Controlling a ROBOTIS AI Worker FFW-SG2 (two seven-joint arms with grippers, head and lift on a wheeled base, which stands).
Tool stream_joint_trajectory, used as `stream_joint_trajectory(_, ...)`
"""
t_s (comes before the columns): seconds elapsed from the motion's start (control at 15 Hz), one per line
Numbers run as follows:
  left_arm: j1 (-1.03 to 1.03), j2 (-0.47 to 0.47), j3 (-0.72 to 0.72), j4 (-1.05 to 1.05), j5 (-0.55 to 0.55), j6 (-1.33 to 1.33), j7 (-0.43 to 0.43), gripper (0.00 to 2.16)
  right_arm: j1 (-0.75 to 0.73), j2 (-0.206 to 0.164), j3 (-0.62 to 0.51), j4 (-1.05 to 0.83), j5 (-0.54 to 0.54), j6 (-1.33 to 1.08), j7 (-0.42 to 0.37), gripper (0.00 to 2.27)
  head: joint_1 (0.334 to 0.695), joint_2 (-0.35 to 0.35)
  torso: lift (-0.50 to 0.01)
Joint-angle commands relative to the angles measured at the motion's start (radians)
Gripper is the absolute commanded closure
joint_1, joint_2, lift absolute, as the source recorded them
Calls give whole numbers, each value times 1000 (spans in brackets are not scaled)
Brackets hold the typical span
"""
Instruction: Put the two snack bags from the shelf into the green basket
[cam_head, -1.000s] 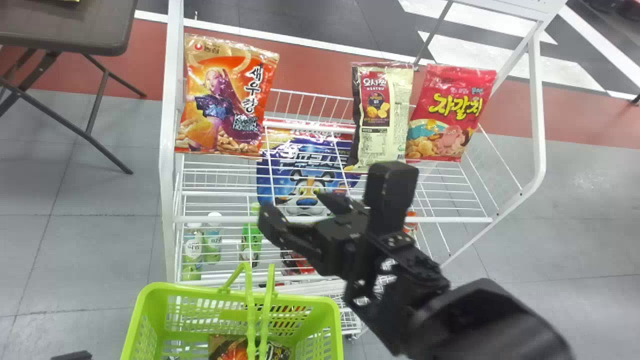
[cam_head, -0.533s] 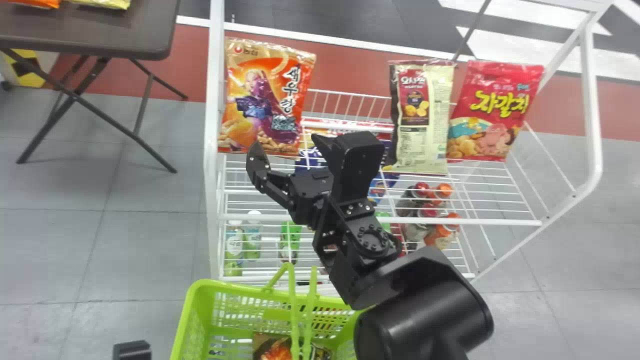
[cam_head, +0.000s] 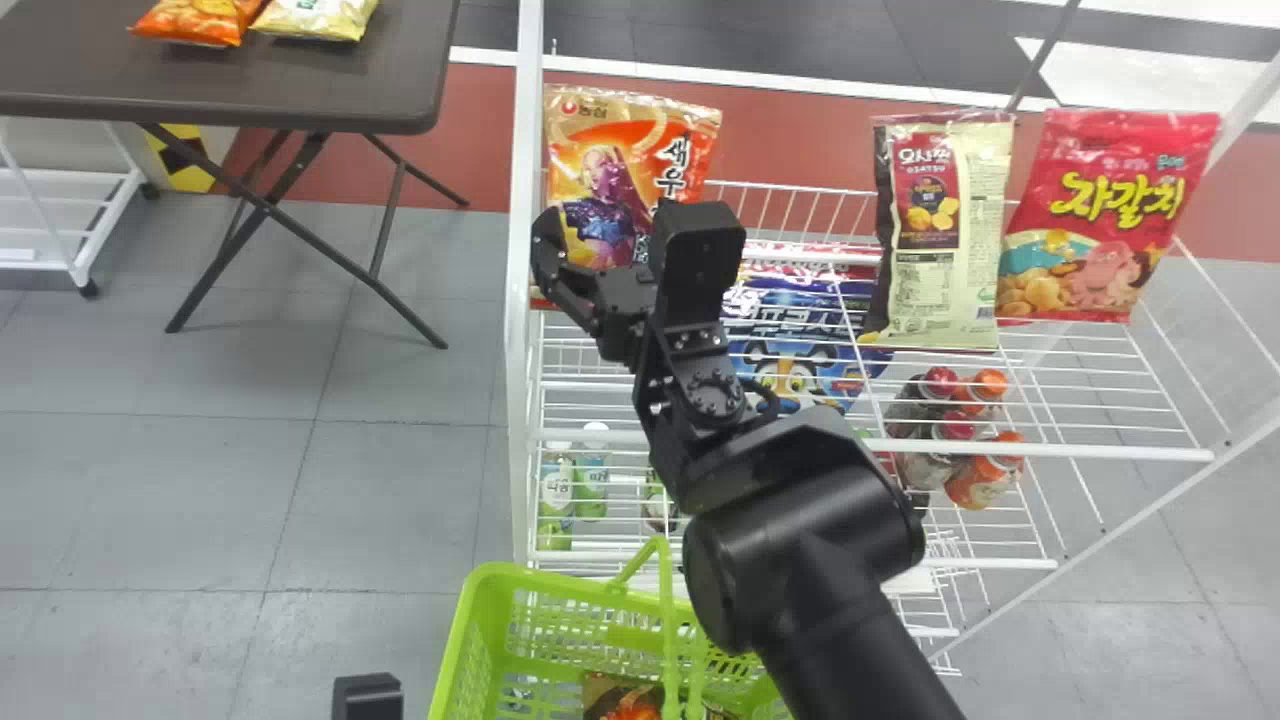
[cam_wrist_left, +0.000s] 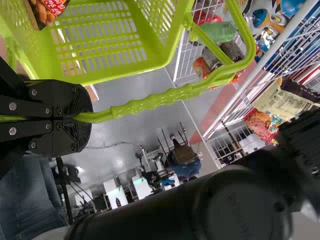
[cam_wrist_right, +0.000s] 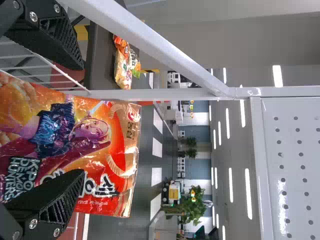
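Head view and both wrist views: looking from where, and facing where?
Head view: on the head, facing forward-down at the white rack; right arm shows.
Left wrist view: on that wrist, facing basket; left end effector grips its handle.
Right wrist view: on that wrist, facing orange bag; open right end effector.
Head and right wrist share that bag.

I see my right pincer (cam_head: 608, 232) in plain black, its pads (cam_wrist_right: 56, 199) textured with fine ridges, silver screws (cam_wrist_right: 33, 223) beside them; behind the pincer comes a disc-shaped joint (cam_head: 716, 398) ringed with screws, then a thick, smooth black forearm (cam_head: 800, 545)
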Motion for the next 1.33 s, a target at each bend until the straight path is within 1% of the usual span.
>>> stream_joint_trajectory(0.0,0,1,2,1,0,0,-2,1902,-64,4,-4,89,-4,-3,-7,76,695,-111,-12)
stream_joint_trajectory(0.33,-6,7,9,5,5,-3,-8,1902,-150,4,-27,244,-23,-31,-6,76,695,-126,-12)
stream_joint_trajectory(1.0,-8,6,13,14,11,-18,-14,1902,-244,4,-27,380,-24,-13,36,151,695,-132,-12)
stream_joint_trajectory(1.13,-9,3,12,20,11,-24,-14,1902,-261,4,-27,385,-26,18,53,238,695,-132,-12)
stream_joint_trajectory(1.27,-12,1,9,29,11,-24,-15,1902,-272,4,-26,385,-29,70,82,471,695,-129,-12)
